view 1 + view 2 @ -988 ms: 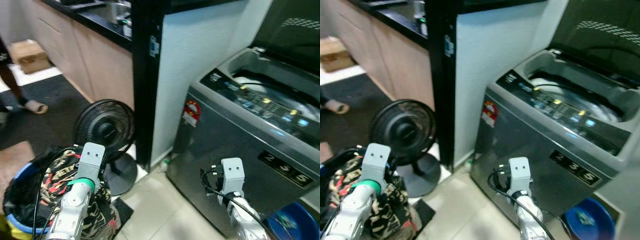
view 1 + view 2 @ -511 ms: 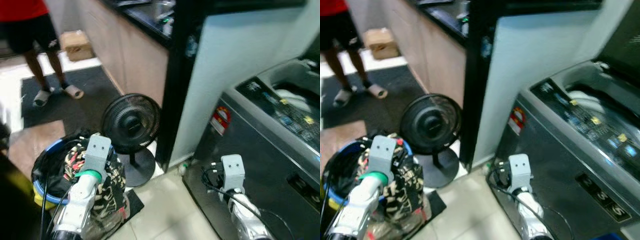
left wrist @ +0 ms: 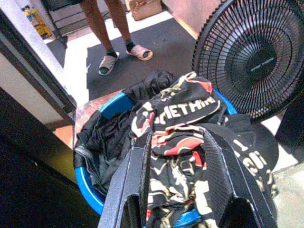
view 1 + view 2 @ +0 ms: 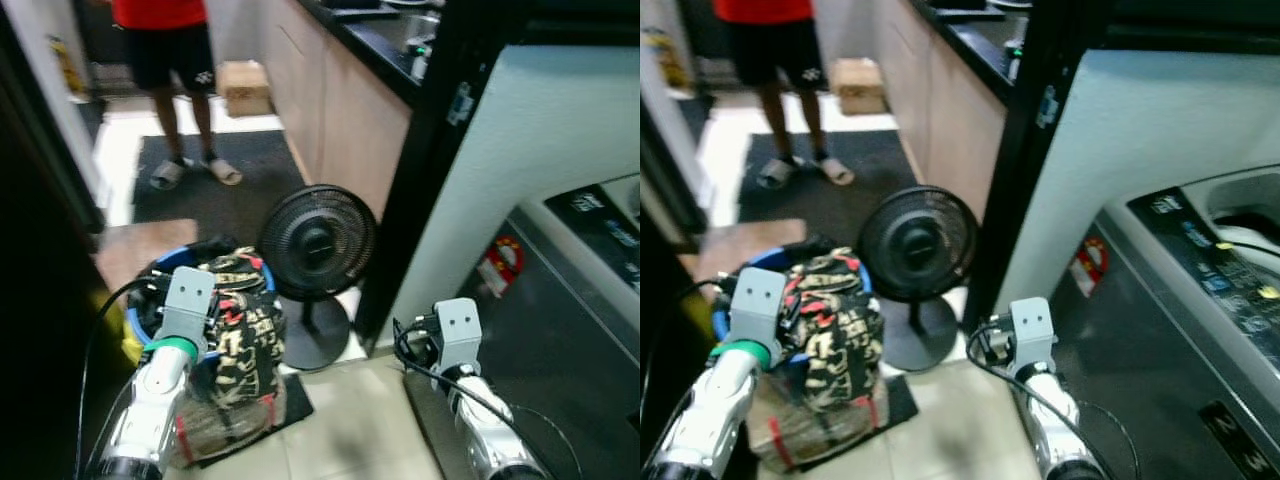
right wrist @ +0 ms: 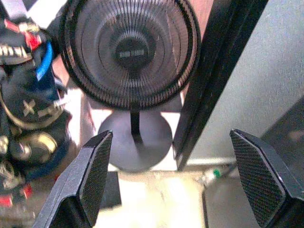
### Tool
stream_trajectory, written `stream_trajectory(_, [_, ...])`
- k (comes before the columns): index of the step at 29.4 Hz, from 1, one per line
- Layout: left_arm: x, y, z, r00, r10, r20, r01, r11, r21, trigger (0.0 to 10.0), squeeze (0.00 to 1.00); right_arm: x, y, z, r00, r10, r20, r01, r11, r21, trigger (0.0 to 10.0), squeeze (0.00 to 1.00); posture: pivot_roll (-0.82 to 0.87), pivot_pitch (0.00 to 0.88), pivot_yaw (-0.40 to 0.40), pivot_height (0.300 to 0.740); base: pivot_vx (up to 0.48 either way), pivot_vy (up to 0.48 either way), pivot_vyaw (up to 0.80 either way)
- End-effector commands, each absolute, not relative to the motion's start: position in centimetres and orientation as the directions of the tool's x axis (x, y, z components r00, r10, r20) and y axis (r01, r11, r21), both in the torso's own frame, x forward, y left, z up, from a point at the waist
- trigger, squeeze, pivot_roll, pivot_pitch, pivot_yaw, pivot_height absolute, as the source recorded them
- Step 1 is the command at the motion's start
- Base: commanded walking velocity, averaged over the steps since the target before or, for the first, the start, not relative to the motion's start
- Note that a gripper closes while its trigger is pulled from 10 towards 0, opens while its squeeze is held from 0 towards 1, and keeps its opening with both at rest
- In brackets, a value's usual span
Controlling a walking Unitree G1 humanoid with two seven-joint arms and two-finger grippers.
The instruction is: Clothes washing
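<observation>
Left of the floor fan: blue laundry basket heaped with patterned clothes, nothing lifted out yet. Left gripper released just above the heap. Right gripper spread wide, empty, before the fan. Washing machine further right, loading probably all ahead.
</observation>
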State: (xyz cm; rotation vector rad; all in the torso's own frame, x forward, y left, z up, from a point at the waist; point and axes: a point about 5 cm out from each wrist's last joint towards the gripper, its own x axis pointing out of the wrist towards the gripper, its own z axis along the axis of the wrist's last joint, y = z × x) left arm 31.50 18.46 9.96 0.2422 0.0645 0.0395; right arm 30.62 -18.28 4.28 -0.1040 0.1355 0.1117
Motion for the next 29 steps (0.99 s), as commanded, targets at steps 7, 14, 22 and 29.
stream_trajectory(7, [31.27,18.44,9.21,0.995,0.049,-0.085,-0.027,0.97,0.242,10.0,0.0,30.68,-18.38,4.33,0.985,0.103,-0.137,-0.117,0.988,-0.096,10.0,0.0,0.09,0.024,-0.046,0.74,0.0,0.0,0.76])
stream_trajectory(14, [31.43,18.43,9.27,0.995,0.056,-0.08,-0.035,0.969,0.245,10.0,0.0,30.85,-18.28,4.53,0.986,0.105,-0.126,-0.116,0.989,-0.087,10.0,0.0,0.09,0.023,-0.047,0.74,0.0,0.0,0.73])
stream_trajectory(22, [31.59,18.31,9.31,0.995,0.061,-0.073,-0.041,0.967,0.251,10.0,0.0,31.04,-18.06,4.76,0.989,0.102,-0.111,-0.112,0.989,-0.095,10.0,0.0,0.08,0.019,-0.045,0.74,0.332,0.0,0.0])
stream_trajectory(29, [31.66,18.22,9.31,0.996,0.058,-0.071,-0.038,0.967,0.252,10.0,0.0,31.01,-18.2,4.79,0.989,0.101,-0.108,-0.112,0.989,-0.099,10.0,0.0,0.08,0.019,-0.045,0.74,0.434,0.0,0.0])
